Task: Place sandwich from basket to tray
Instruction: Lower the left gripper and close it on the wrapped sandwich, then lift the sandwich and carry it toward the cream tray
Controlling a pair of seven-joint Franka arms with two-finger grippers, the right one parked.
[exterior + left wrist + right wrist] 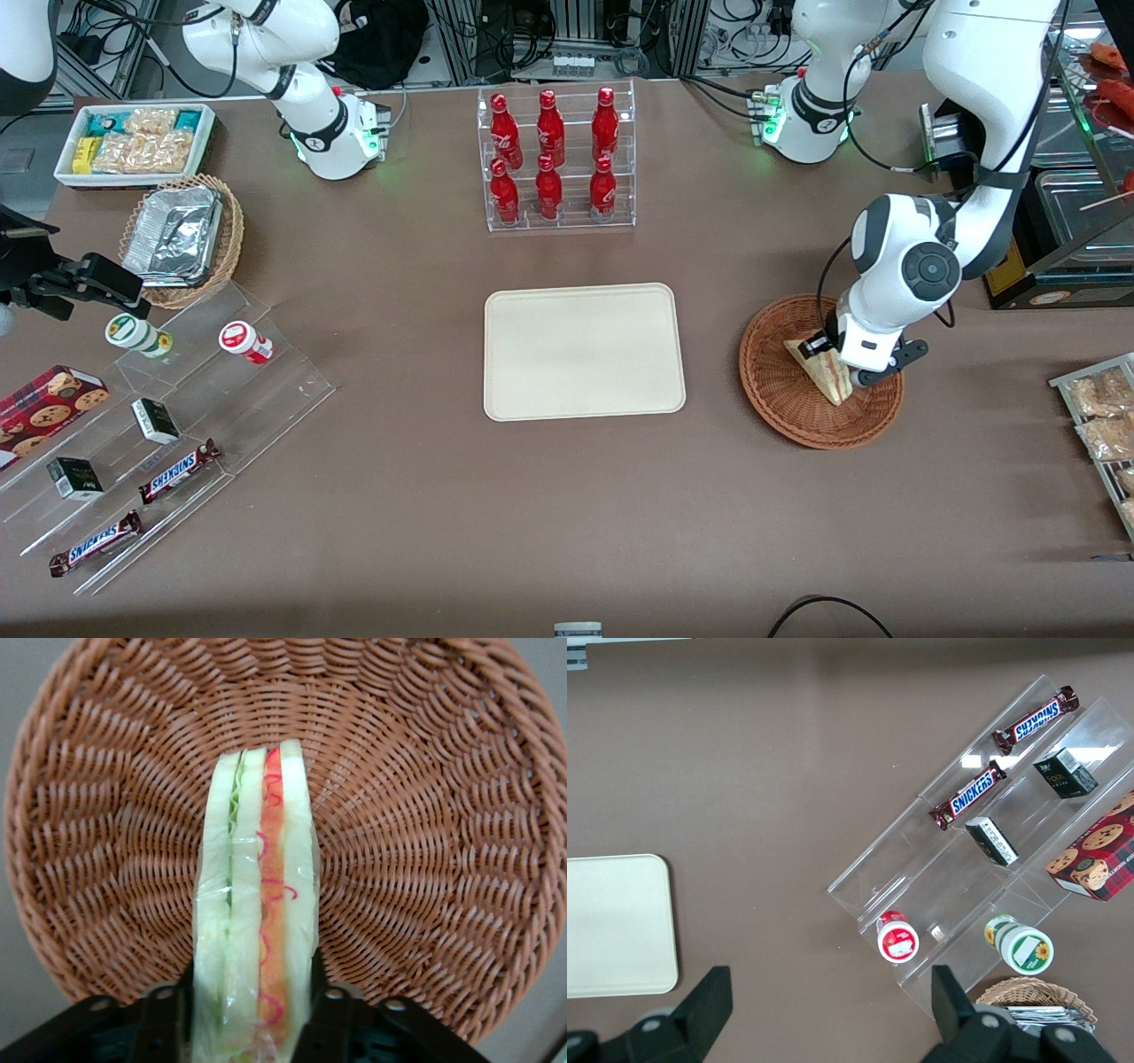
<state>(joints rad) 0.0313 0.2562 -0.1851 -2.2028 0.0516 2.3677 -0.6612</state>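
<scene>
The sandwich [830, 378] stands on edge inside the reddish-brown wicker basket [772, 400], toward the working arm's end of the table. My left gripper [842, 363] is down in the basket and shut on the sandwich. In the left wrist view the wrapped sandwich [257, 895] shows white bread with orange and green layers, and the black fingers [326, 1014] press against both of its sides over the basket's woven floor [425, 815]. The cream tray [585, 350] lies bare at the table's middle, beside the basket; its corner [616, 921] appears in the right wrist view.
A clear rack of red bottles [558, 159] stands farther from the camera than the tray. Toward the parked arm's end are an acrylic stepped shelf [159, 425] with snacks, a lighter basket with foil trays [182, 235] and a white bin [133, 142]. Packets [1103, 416] lie beside the basket.
</scene>
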